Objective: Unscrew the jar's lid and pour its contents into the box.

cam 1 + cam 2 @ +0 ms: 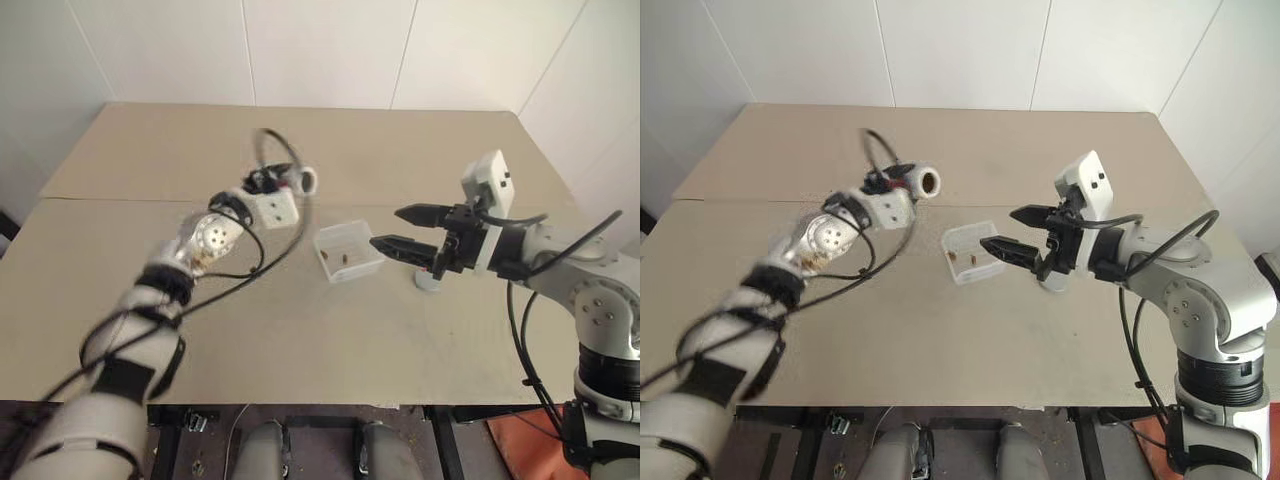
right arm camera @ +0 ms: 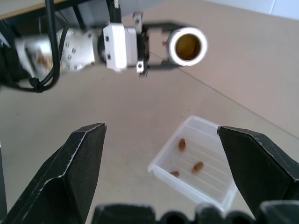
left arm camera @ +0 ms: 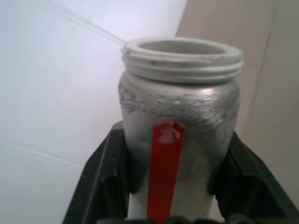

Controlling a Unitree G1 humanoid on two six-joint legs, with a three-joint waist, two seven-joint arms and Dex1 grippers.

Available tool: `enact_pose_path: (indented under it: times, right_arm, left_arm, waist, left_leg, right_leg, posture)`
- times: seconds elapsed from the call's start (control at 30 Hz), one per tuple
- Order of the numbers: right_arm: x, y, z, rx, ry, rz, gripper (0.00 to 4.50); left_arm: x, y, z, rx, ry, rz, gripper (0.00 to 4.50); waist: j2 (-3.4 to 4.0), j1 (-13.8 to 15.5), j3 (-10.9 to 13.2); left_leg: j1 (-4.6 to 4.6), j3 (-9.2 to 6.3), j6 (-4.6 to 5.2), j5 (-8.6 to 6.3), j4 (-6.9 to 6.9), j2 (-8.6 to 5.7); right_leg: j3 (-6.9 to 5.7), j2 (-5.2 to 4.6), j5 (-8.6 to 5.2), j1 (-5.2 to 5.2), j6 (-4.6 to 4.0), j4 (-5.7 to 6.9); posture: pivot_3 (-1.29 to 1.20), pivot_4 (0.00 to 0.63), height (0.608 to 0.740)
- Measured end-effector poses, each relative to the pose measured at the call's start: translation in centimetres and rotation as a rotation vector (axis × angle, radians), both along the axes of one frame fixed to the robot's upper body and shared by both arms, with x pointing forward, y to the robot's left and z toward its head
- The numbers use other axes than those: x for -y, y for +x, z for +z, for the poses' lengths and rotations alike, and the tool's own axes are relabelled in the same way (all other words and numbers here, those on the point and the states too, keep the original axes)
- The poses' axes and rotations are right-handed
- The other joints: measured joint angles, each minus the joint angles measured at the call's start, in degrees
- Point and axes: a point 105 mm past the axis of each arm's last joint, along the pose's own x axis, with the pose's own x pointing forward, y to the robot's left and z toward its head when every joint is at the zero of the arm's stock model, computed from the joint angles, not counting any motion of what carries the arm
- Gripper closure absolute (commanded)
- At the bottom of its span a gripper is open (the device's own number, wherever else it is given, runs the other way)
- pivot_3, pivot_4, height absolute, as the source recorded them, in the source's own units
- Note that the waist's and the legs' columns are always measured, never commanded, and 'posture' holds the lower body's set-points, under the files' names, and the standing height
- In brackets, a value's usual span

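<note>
the left wrist view gives the jar (image 3: 180,126) close up: a dull silvery wall with a red stripe, a threaded pale rim with no cap on it, and the left gripper (image 3: 180,186) closed on its body, one black finger (image 3: 100,182) on each side. the right wrist view looks straight into the jar's open mouth, round and amber-brown inside, lying about level. it also shows the box (image 2: 198,163) clearly: a clear whitish tray with a ribbed base, holding the contents (image 2: 198,166), three small brown bits. in the head views the jar is held above the table (image 1: 300,350), at about ten o'clock from the box and well apart from it. the right gripper (image 1: 400,230) hangs at the box's three o'clock side, its fingers spread wide with nothing between them. the lid (image 1: 428,282) lies flat on the table under that gripper.
</note>
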Motion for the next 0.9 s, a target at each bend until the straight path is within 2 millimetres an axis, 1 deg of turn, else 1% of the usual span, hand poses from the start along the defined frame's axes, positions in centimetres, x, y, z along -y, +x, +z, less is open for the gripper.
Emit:
enact_pose_path:
  times: [0.03, 0.07, 0.13, 0.2, 0.23, 0.27, 0.37, 0.4, 0.47, 0.5, 0.57, 0.7, 0.8, 0.9]
  right_arm:
    - [-0.1, 0.0, 0.0, 0.001, 0.000, 0.002, 0.05]
    - [-0.1, 0.1, -0.1, 0.002, -0.001, 0.003, 0.05]
    - [-0.2, 0.1, -0.1, 0.003, -0.001, 0.003, 0.05]
    - [-0.4, 0.2, -0.3, -0.005, 0.001, 0.005, 0.05]
    - [-0.4, 0.3, -0.4, -0.008, 0.005, 0.004, 0.05]
    - [-0.4, 0.4, -0.4, -0.012, 0.009, -0.001, 0.05]
    - [-0.6, 0.4, -0.2, -0.004, 0.013, 0.001, 0.05]
    - [-0.6, 0.4, -0.2, -0.004, 0.014, 0.002, 0.05]
    - [-0.6, 0.4, -0.1, -0.004, 0.015, 0.004, 0.05]
    - [-0.6, 0.4, -0.1, -0.004, 0.015, 0.003, 0.00]
    - [-0.7, 0.4, -0.1, -0.006, 0.018, 0.008, 0.00]
    - [-0.8, 0.3, -0.1, -0.008, 0.022, 0.018, 0.00]
    - [-0.8, 0.2, -0.1, -0.008, 0.020, 0.021, 0.00]
    - [-0.8, 0.1, -0.4, -0.015, 0.010, 0.035, 0.00]
  left_arm:
    - [-0.4, -0.4, -0.8, -0.114, -0.122, -0.011, 2.59]
    - [-0.7, -0.9, -1.1, -0.203, -0.230, -0.025, 2.59]
    - [-1.2, -1.4, -1.0, -0.318, -0.383, -0.039, 2.59]
    - [-1.5, -2.0, -0.9, -0.393, -0.512, -0.042, 2.59]
    - [-1.6, -2.2, -1.2, -0.420, -0.544, -0.040, 2.59]
    - [-1.5, -2.5, -1.9, -0.456, -0.581, -0.034, 2.59]
    - [-1.4, -3.0, -4.2, -0.550, -0.659, -0.007, 2.59]
    - [-1.5, -3.2, -4.7, -0.555, -0.666, -0.001, 2.59]
    - [-1.7, -3.3, -4.9, -0.533, -0.667, 0.001, 2.59]
    - [-1.8, -3.5, -5.0, -0.520, -0.667, 0.002, 1.87]
    - [-1.9, -3.7, -5.5, -0.506, -0.653, 0.010, 1.39]
    - [-2.4, -4.4, -7.0, -0.515, -0.632, 0.026, 0.06]
    - [-3.3, -5.9, -7.6, -0.511, -0.609, 0.026, 0.02]
    - [-5.3, -8.1, -7.7, -0.504, -0.613, 0.025, 0.02]
  waist:
    - [0.00, 0.1, 0.0]
    - [0.00, 0.0, 0.0]
    - [0.00, 0.1, 0.0]
    - [0.00, 0.2, 0.0]
    - [0.00, 0.2, 0.0]
    - [0.01, 0.2, 0.0]
    - [0.01, 0.2, 0.0]
    - [0.01, 0.2, 0.0]
    - [0.02, 0.3, 0.0]
    - [0.02, 0.3, 0.0]
    - [0.02, 0.3, 0.0]
    - [0.02, 0.3, 0.0]
    - [0.02, 0.1, 0.0]
    - [0.02, 0.0, 0.0]
  left_leg:
    - [-0.06, -0.04, 0.01, -0.01, 0.08, -0.02]
    - [-0.07, -0.08, 0.04, -0.02, 0.13, -0.06]
    - [-0.03, -0.31, 0.22, -0.13, 0.18, -0.10]
    - [0.23, -0.47, 0.28, -0.17, 0.18, -0.14]
    - [0.39, -0.49, 0.28, -0.17, 0.16, -0.15]
    - [0.65, -0.49, 0.31, -0.19, 0.14, -0.15]
    - [0.77, -0.55, 0.31, -0.19, 0.15, -0.15]
    - [0.79, -0.55, 0.31, -0.19, 0.14, -0.15]
    - [0.84, -0.55, 0.29, -0.18, 0.13, -0.15]
    - [0.85, -0.54, 0.29, -0.18, 0.12, -0.15]
    - [0.86, -0.53, 0.30, -0.18, 0.12, -0.15]
    - [0.86, -0.53, 0.30, -0.18, 0.09, -0.14]
    - [0.86, -0.53, 0.30, -0.19, 0.04, -0.13]
    - [0.87, -0.55, 0.30, -0.19, -0.05, -0.05]
  right_leg:
    - [0.00, 0.01, 0.02, 0.00, 0.03, 0.01]
    - [0.00, 0.02, 0.03, 0.00, 0.05, 0.01]
    - [0.00, 0.02, 0.05, 0.07, 0.08, -0.04]
    - [0.01, 0.02, 0.05, 0.32, 0.08, -0.14]
    - [0.01, 0.02, 0.05, 0.48, 0.08, -0.17]
    - [0.00, 0.02, 0.04, 0.77, 0.09, -0.25]
    - [-0.02, 0.02, 0.05, 0.88, 0.07, -0.26]
    - [-0.02, 0.03, 0.05, 0.88, 0.07, -0.23]
    - [0.00, 0.04, 0.05, 0.89, 0.06, -0.22]
    - [0.00, 0.04, 0.05, 0.91, 0.06, -0.22]
    - [0.03, 0.04, 0.05, 0.90, 0.05, -0.23]
    - [0.03, 0.04, 0.06, 0.89, 0.05, -0.24]
    - [0.07, 0.03, 0.06, 0.87, 0.05, -0.27]
    - [0.08, 0.01, 0.05, 0.84, 0.04, -0.28]
  posture:
    - [0.00, 0.150, 0.740]
    - [0.00, 0.150, 0.740]
    - [0.00, 0.150, 0.740]
    - [0.00, 0.150, 0.740]
    - [0.00, 0.150, 0.740]
    - [0.00, 0.150, 0.740]
    - [0.00, 0.150, 0.740]
    - [0.00, 0.150, 0.740]
    - [0.00, 0.150, 0.740]
    - [0.00, 0.150, 0.740]
    - [0.00, 0.150, 0.740]
    - [0.00, 0.150, 0.740]
    - [0.00, 0.150, 0.740]
    - [0.00, 0.150, 0.740]
